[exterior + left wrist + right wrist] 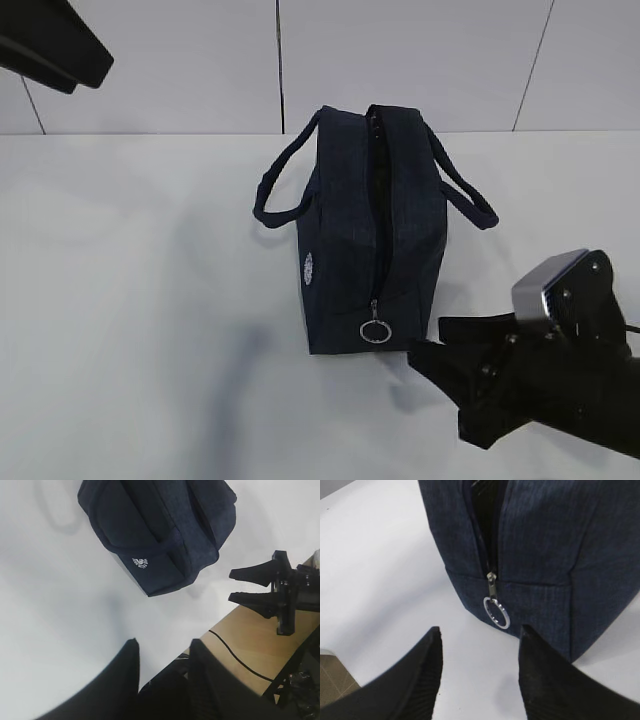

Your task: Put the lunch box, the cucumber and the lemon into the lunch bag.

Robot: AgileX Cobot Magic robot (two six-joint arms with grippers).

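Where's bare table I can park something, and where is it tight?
Bare white table spreads wide left of the dark navy fabric lunch bag, from its left loop handle to the near edge. Right of the bag it is tight: the black right gripper, jaws open, sits near the silver ring pull.

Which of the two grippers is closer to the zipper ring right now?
The right gripper: it sits open just beside the silver ring pull at the lunch bag's near end. The left gripper is farther back.

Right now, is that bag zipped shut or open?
Open. The bag's zipper gapes dark along the top, with the ring pull at the near end.
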